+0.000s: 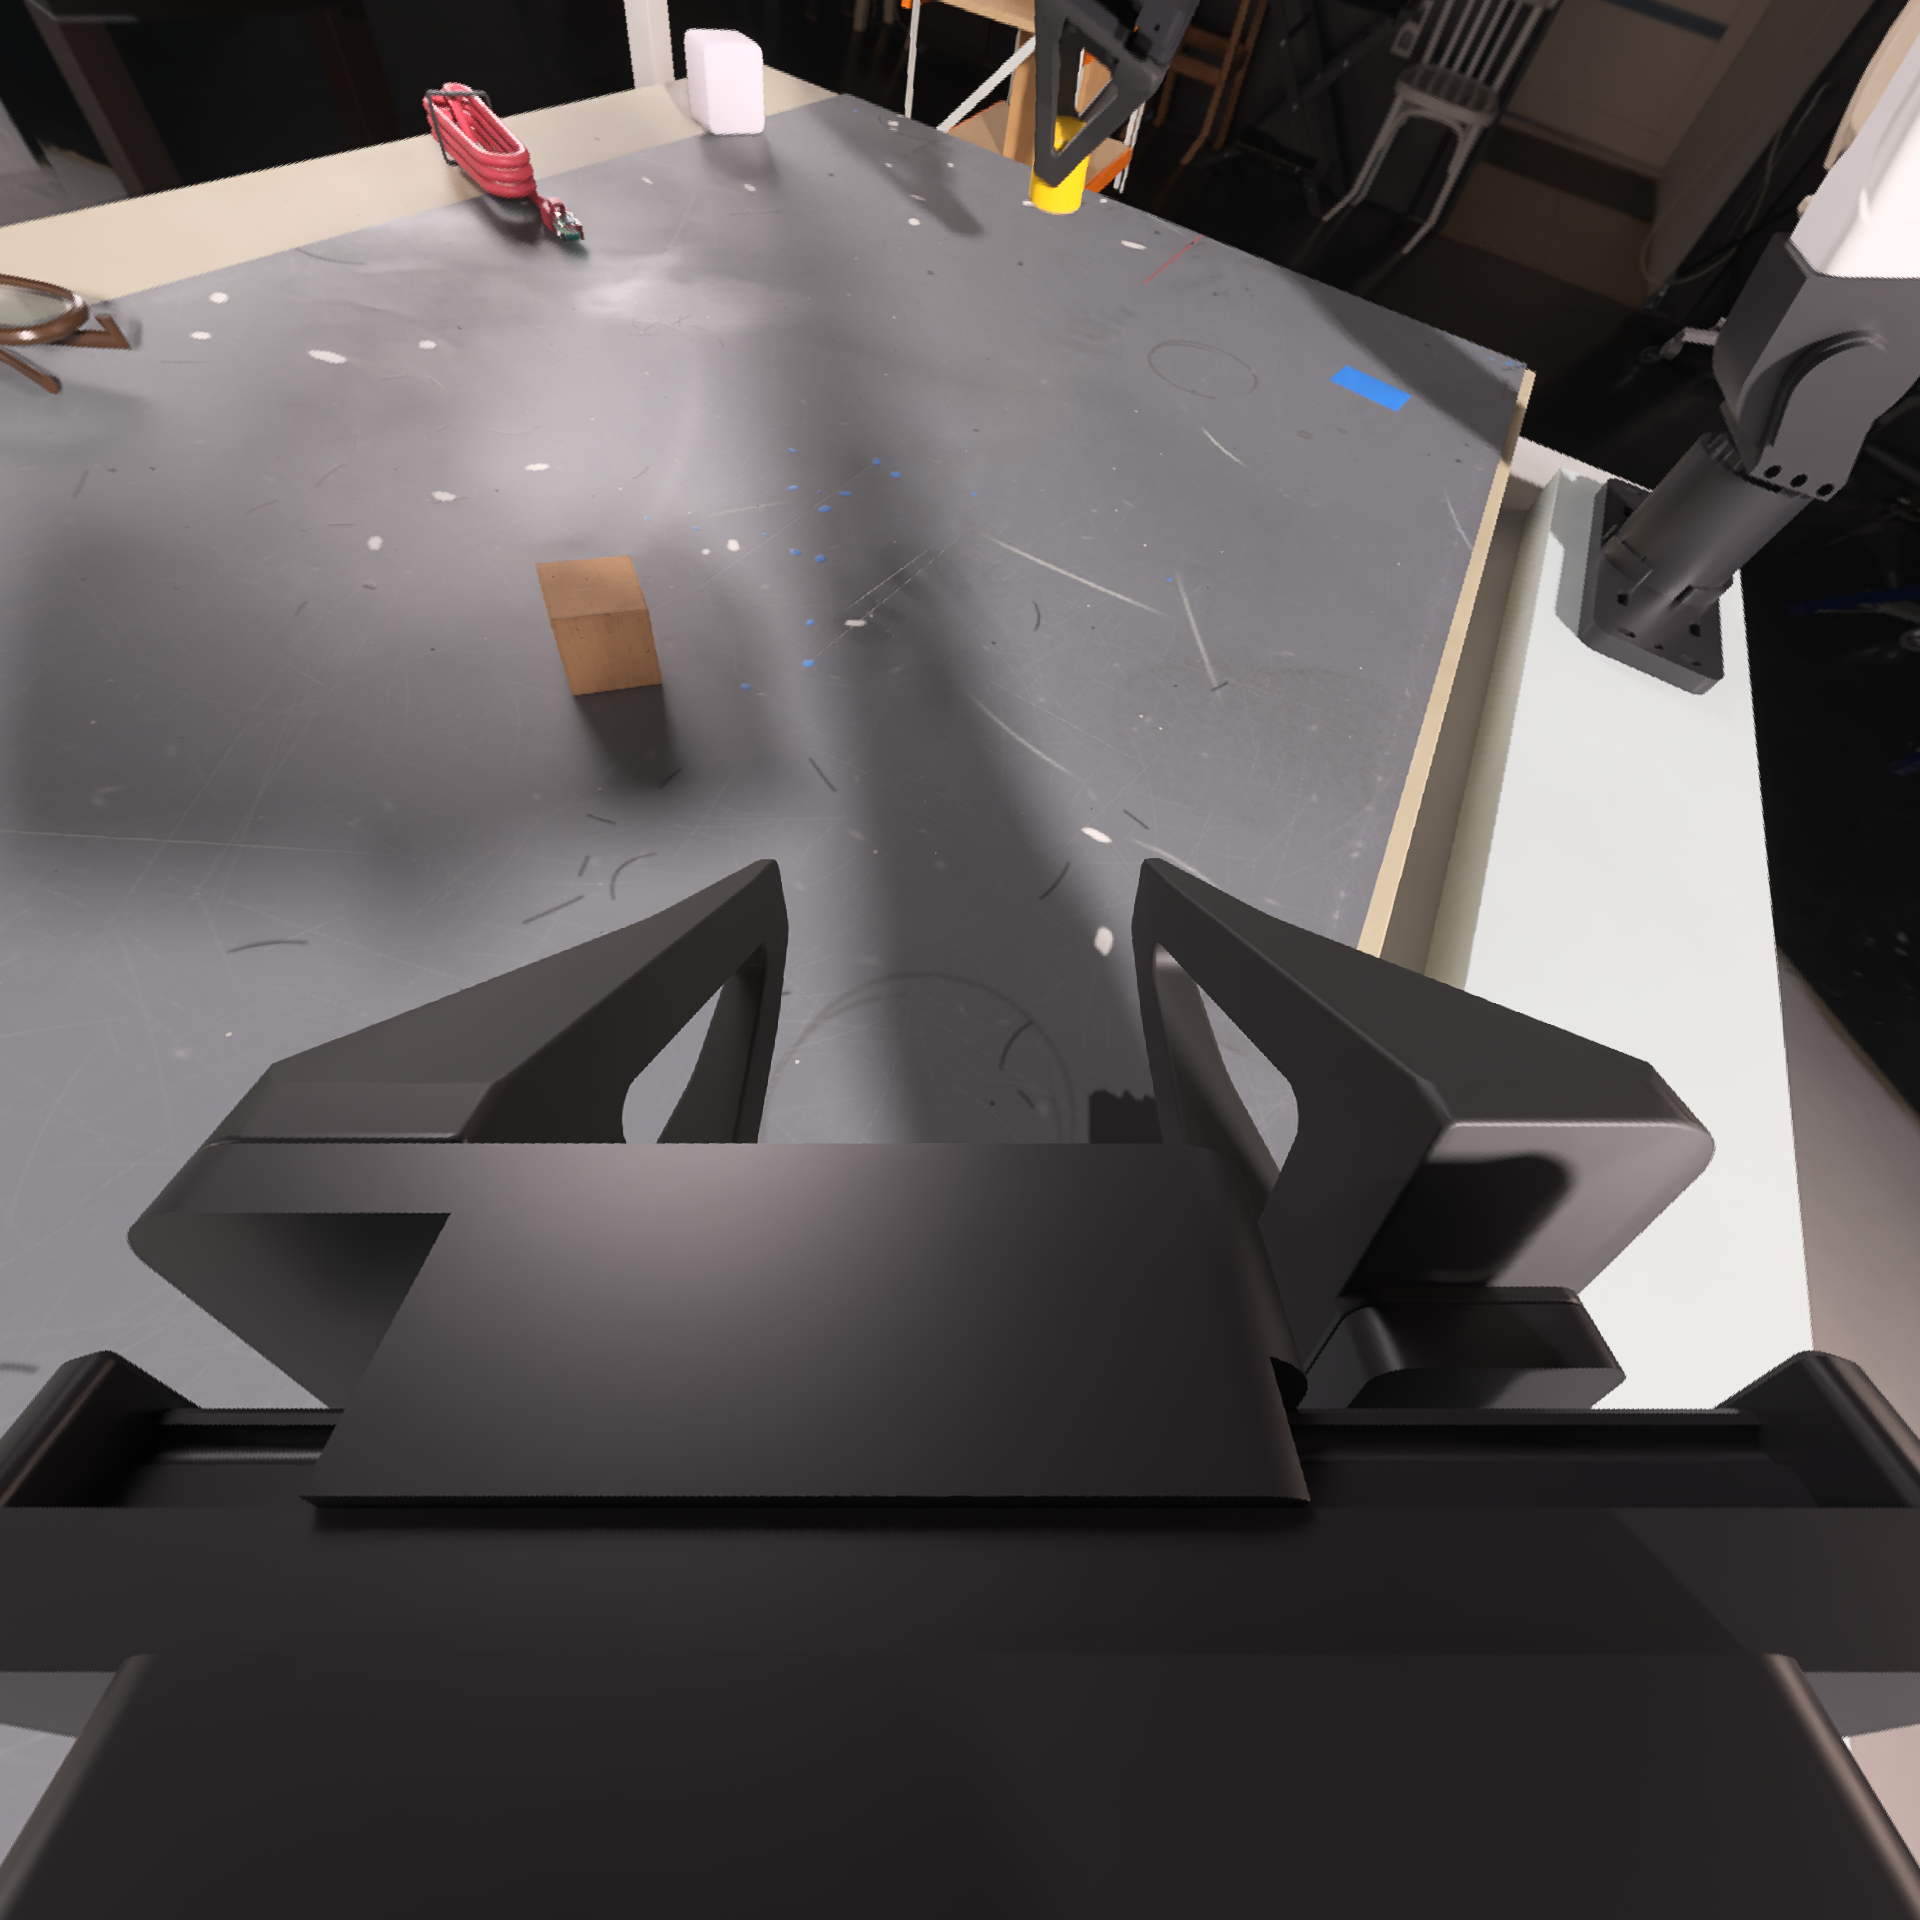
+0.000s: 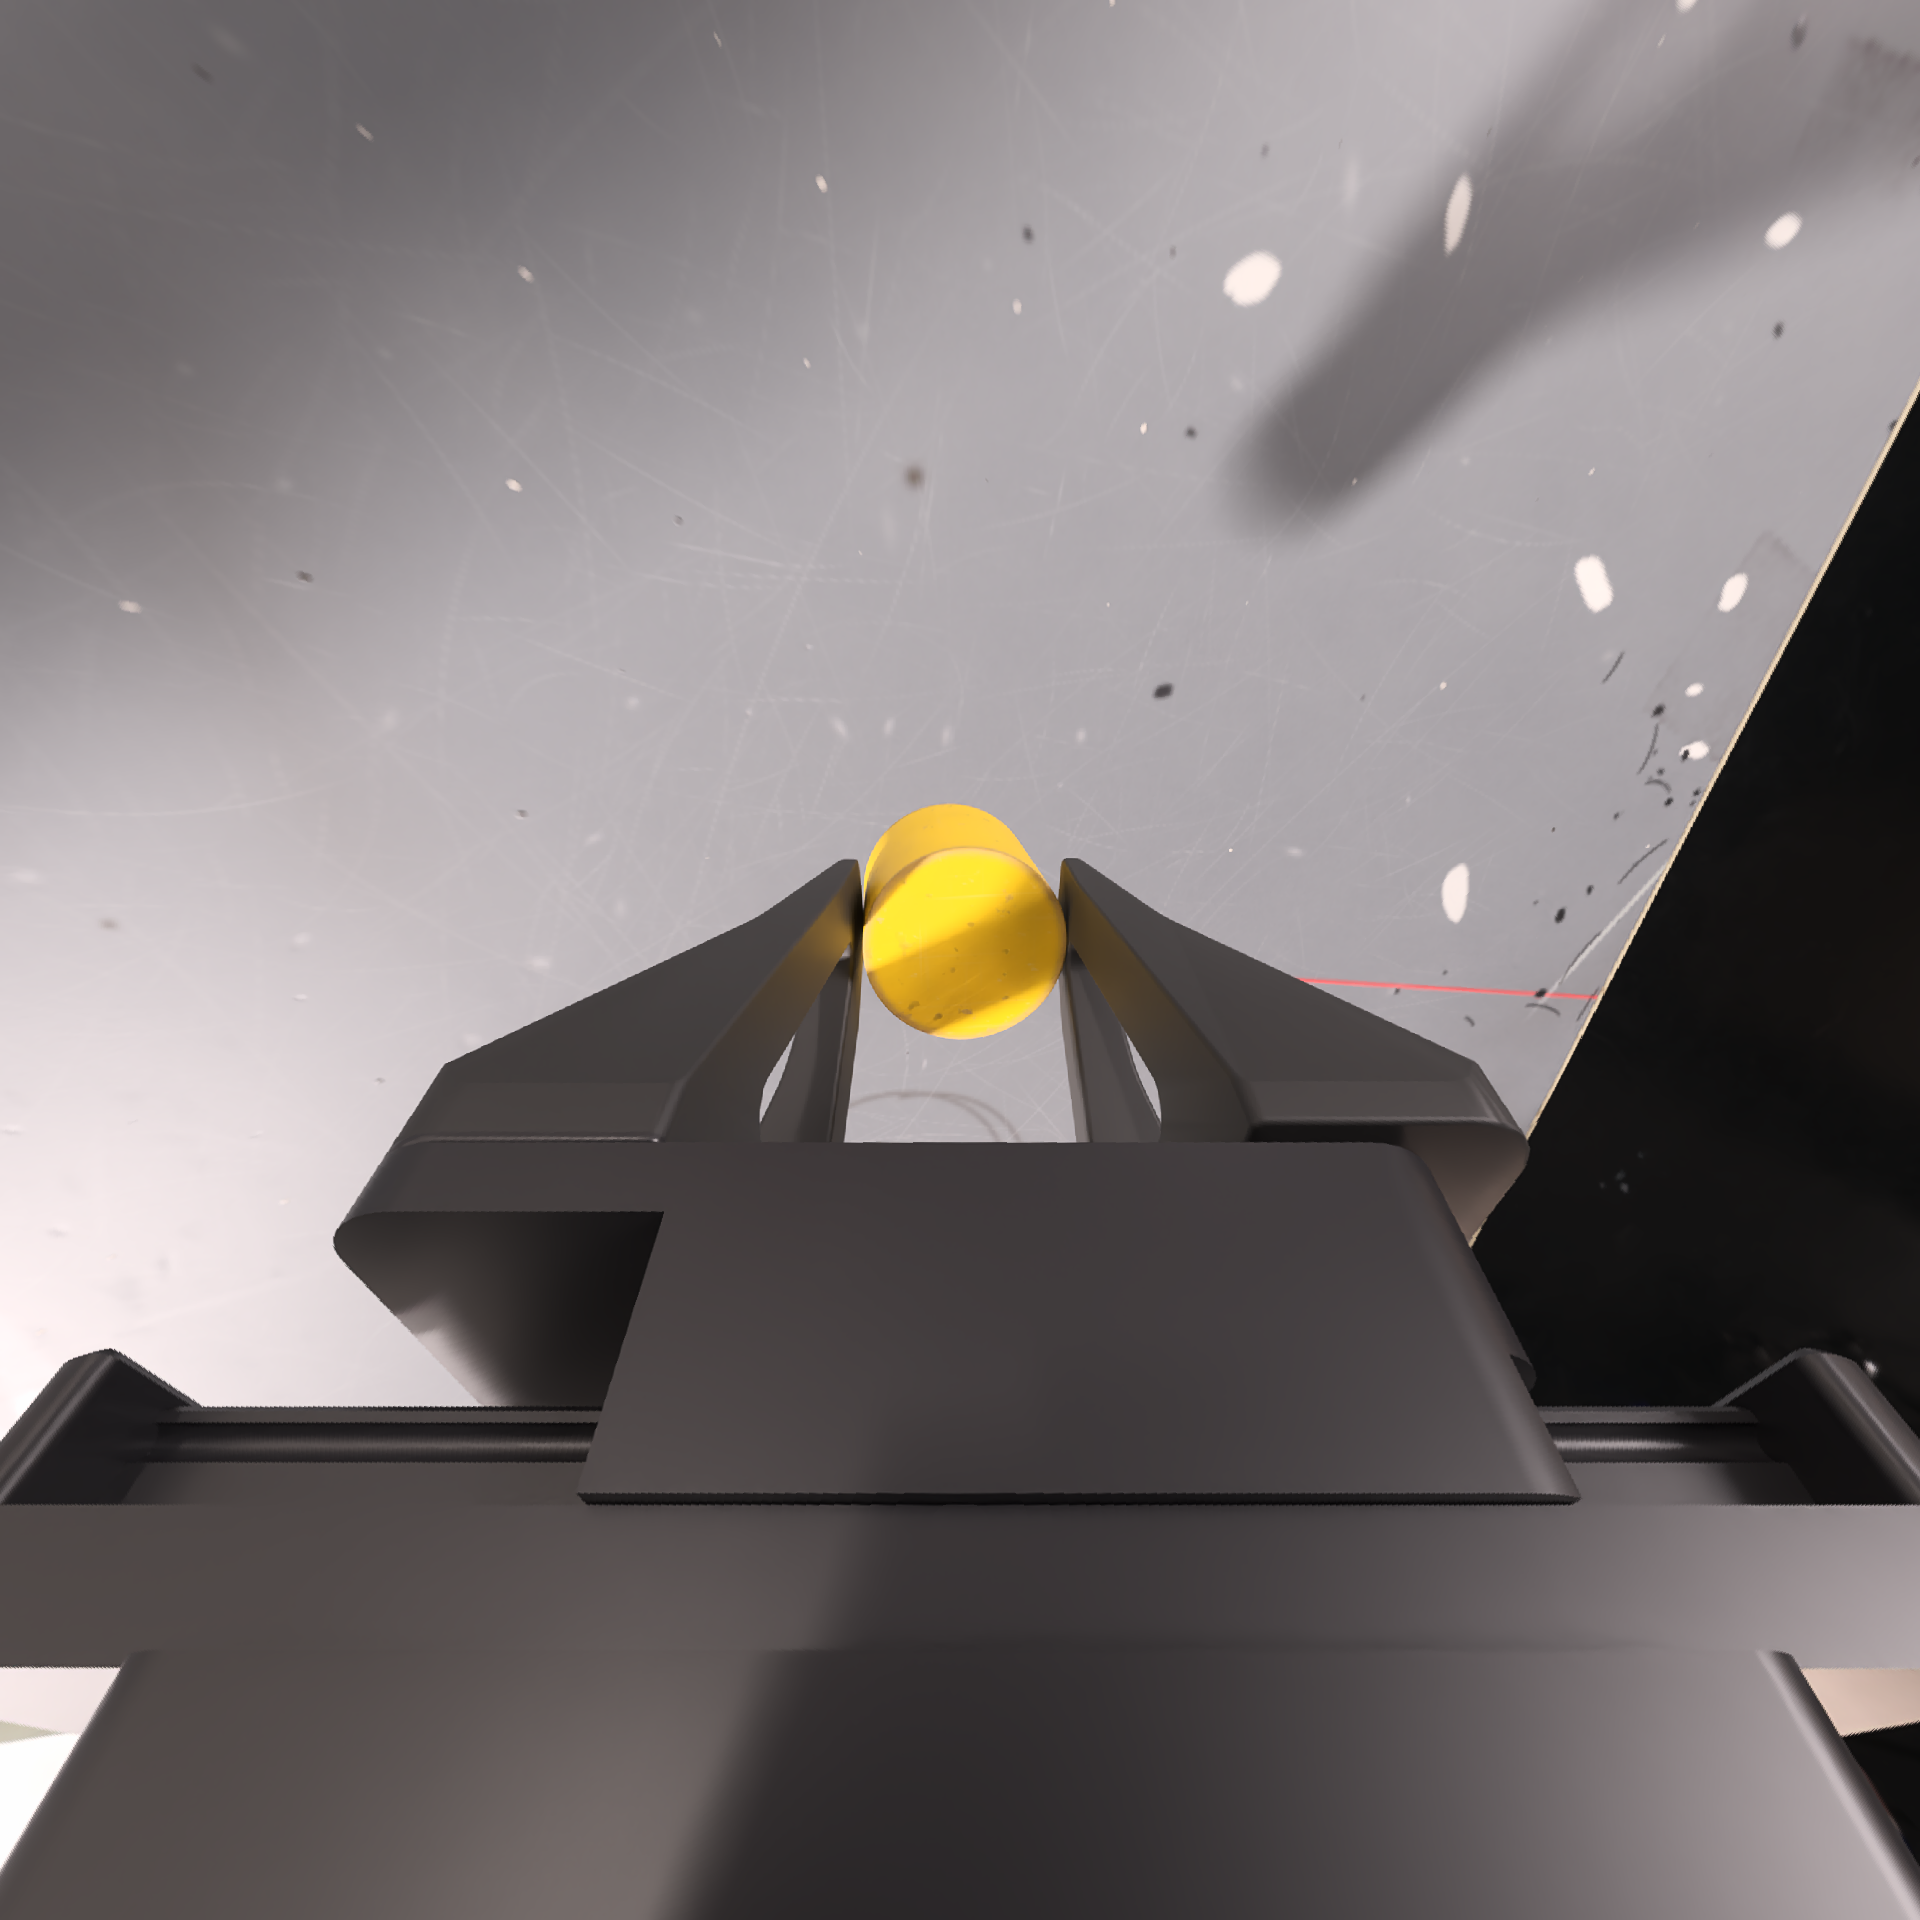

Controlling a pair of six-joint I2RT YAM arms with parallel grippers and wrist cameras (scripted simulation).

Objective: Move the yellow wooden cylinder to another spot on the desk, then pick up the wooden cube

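Note:
The yellow wooden cylinder (image 2: 964, 940) stands upright between the fingertips of my right gripper (image 2: 962, 883), which is shut on it from above. In the left wrist view the same cylinder (image 1: 1058, 185) shows at the desk's far right edge, with the right gripper (image 1: 1081, 145) around its top; whether it touches the desk I cannot tell. The wooden cube (image 1: 601, 623) sits on the grey desk (image 1: 935, 644), ahead and to the left of my left gripper (image 1: 958, 883), which is open, empty and well short of the cube.
A coiled red cable (image 1: 488, 156) and a white block (image 1: 725, 81) lie at the desk's far edge. Brown-rimmed glasses (image 1: 42, 322) are at the far left. Blue tape (image 1: 1371, 388) marks the right side. The right arm's base (image 1: 1673, 582) stands beyond the desk's right edge.

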